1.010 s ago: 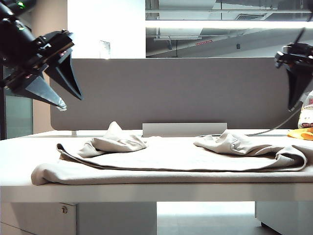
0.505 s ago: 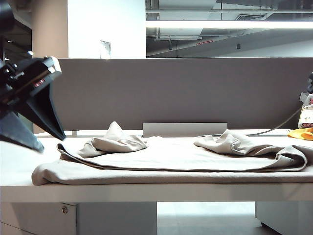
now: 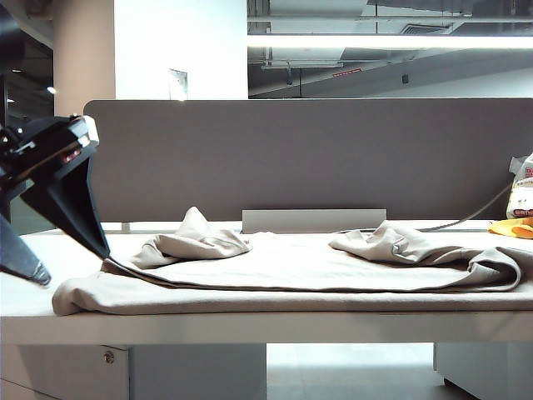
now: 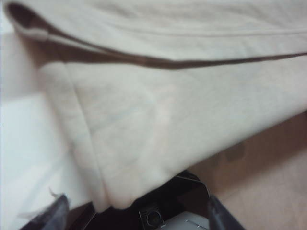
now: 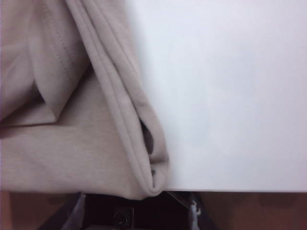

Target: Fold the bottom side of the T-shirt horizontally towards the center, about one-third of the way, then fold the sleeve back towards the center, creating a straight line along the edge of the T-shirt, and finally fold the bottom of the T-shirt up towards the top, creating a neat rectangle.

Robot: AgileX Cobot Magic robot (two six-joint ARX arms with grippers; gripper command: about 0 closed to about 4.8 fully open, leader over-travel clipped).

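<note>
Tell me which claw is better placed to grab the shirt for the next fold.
Probably both together: the left claw hangs open at the T-shirt's left end, and the right claw, open, sits over the opposite folded corner, out of exterior view.

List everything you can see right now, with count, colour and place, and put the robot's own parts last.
T-shirt: one, light beige, folded and spread across most of the table, sleeves bunched toward the back.
Table: one, white, under the shirt.
Partition panel: one, grey, upright behind the table.
Yellow-orange item: one, at the far right edge, behind the shirt.
White printed package: one, just above the yellow-orange item, cut off by the frame.
Left hand: one, black, open, at the shirt's left end near the table's front corner.
Right hand: one, dark, fingers apart, at the shirt's right front corner; seen only in the right wrist view.
</note>
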